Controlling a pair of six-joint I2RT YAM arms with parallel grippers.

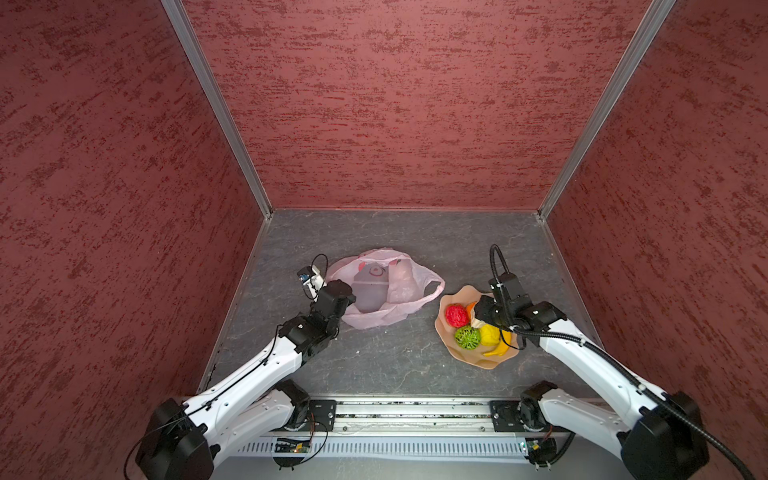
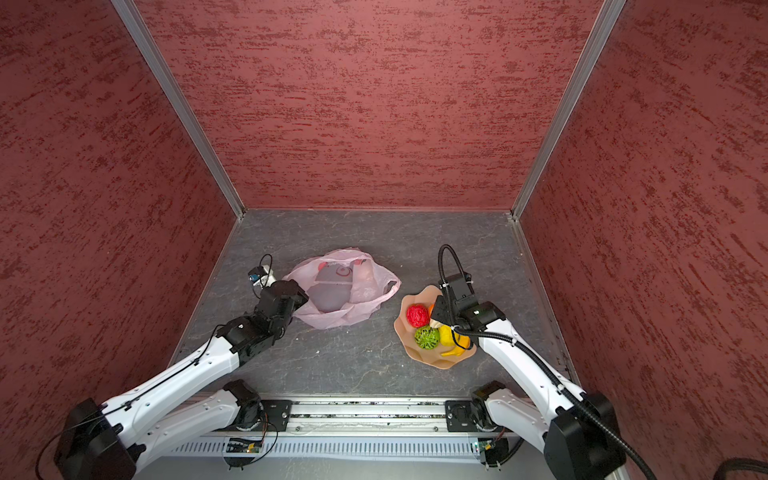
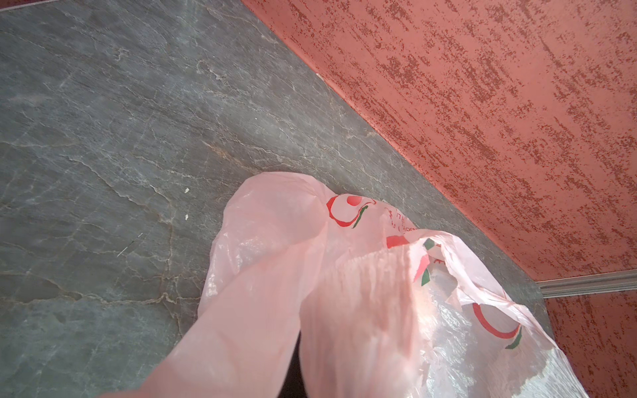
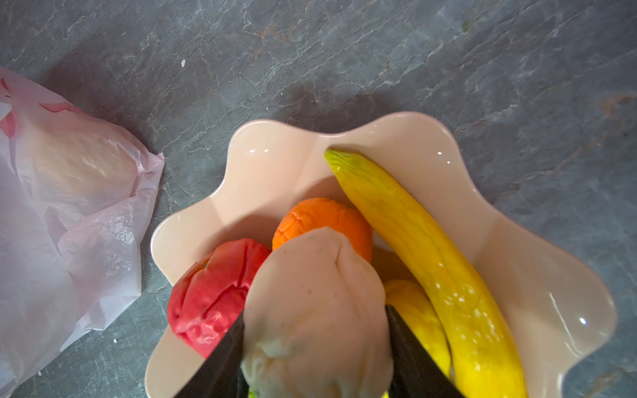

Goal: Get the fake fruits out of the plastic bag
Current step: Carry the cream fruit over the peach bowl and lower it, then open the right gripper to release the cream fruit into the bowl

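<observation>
The left end effector (image 1: 347, 301), raised and reaching forward, is clamped closed, while the right end effector (image 4: 314, 313) grips with jaws half apart.

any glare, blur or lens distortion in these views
Right wrist view: small white glints on the dish and banana; the cream piece nearest the lens is soft. Left wrist view: the plastic bag blurs toward the lens. Both top views: wide-angle splay of the walls, even light, soft shadows.
</observation>
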